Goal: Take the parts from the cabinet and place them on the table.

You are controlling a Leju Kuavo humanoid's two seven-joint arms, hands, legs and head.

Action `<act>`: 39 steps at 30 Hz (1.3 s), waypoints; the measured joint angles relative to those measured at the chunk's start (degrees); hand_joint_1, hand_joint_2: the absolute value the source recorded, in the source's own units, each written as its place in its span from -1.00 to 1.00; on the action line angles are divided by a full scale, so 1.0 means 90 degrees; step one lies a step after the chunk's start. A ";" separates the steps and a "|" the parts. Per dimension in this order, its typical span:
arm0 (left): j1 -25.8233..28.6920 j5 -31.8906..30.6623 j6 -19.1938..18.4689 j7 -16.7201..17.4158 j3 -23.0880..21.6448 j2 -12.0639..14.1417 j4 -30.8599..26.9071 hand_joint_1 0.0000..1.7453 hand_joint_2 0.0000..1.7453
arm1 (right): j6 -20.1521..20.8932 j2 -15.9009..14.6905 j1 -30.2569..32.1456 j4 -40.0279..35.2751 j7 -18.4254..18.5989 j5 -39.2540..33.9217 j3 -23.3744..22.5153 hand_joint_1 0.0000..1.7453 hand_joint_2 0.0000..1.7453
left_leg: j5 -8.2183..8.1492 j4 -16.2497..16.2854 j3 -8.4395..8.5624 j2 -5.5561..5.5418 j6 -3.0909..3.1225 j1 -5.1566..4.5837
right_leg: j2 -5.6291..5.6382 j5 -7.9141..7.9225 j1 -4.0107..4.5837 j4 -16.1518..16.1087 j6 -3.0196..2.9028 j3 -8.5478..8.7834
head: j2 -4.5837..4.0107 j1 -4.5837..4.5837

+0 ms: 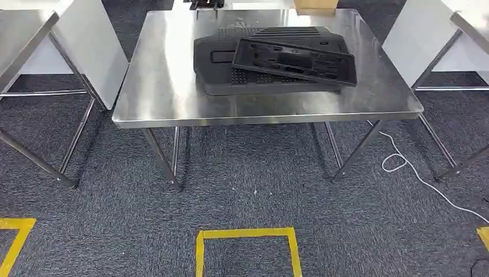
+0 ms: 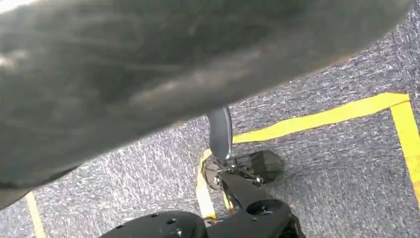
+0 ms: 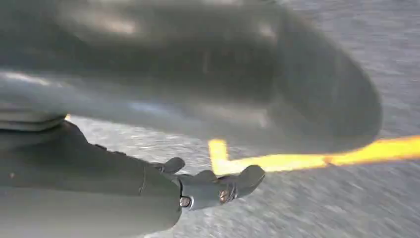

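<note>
Two black parts [image 1: 277, 57] lie stacked mid-table [image 1: 161, 98], toward the far edge. Left hand [image 2: 225, 144] hangs over the carpet, open and empty. Right hand [image 3: 213, 186] hangs low, fingers out, holding nothing. Next fetch likely needs a turn to the cabinet; arms best kept tucked past table edges.

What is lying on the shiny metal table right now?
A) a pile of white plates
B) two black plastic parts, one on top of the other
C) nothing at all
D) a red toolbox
B: the head view shows two black plastic parts stacked on the steel table, the flatter one lying tilted across the bigger one.
</note>
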 joint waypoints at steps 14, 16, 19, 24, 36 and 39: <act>-0.0004 0.0017 0.0066 0.0012 0.0007 0.0024 0.0000 -1.00 -1.00 | 0.0029 0.0056 0.0020 0.0245 0.0511 0.0650 0.0541 -1.00 -1.00 | -0.0700 0.0106 0.0645 -0.0050 -0.0261 0.0135 | -0.0027 0.0358 -0.0002 0.0164 -0.0234 -0.0340 | 0.0000 -0.0053; -0.0003 0.0017 0.0066 0.0005 0.0010 0.0017 0.0000 -1.00 -1.00 | 0.0037 0.0053 -0.0002 0.0248 0.0414 0.0696 0.0588 -1.00 -1.00 | -0.0596 0.0106 0.0565 -0.0076 -0.0131 0.0077 | -0.0026 0.0402 0.0025 0.0193 -0.0131 -0.0412 | 0.0000 -0.0024; -0.0011 0.0017 0.0066 0.0000 0.0010 0.0015 0.0000 -1.00 -1.00 | 0.0039 0.0051 0.0006 0.0255 0.0356 0.0769 0.0629 -1.00 -1.00 | -0.0440 0.0048 0.0462 -0.0052 0.0068 0.0085 | -0.0018 0.0434 -0.0023 0.0218 -0.0001 -0.0494 | 0.0000 -0.0036; -0.0019 0.0019 0.0075 -0.0002 0.0012 0.0029 -0.0002 -1.00 -1.00 | 0.0095 0.0058 -0.0017 0.0274 0.0443 0.0808 0.0685 -1.00 -1.00 | -0.0203 0.0054 0.0110 -0.0026 0.0158 0.0050 | -0.0014 -0.0633 -0.0033 0.2121 -0.0102 -0.1266 | 0.0000 0.0012; 0.0005 0.0027 0.0075 -0.0002 0.0073 0.0017 -0.0002 -1.00 -1.00 | 0.0158 0.0051 -0.0067 0.0306 0.0567 0.0883 0.0753 -1.00 -1.00 | -0.0067 0.0213 -0.0298 -0.0033 -0.0210 0.0083 | -0.0018 0.0164 -0.0019 0.0009 -0.0288 -0.0058 | 0.0000 -0.0036; 0.0009 0.0027 0.0075 -0.0002 0.0090 0.0015 0.0000 -1.00 -1.00 | 0.0160 0.0061 -0.0046 0.0306 0.0536 0.0917 0.0762 -1.00 -1.00 | -0.1056 0.1667 -0.0711 -0.0036 -0.0255 0.0092 | -0.0036 0.0325 0.0012 0.0020 -0.0360 -0.0273 | 0.0000 -0.0085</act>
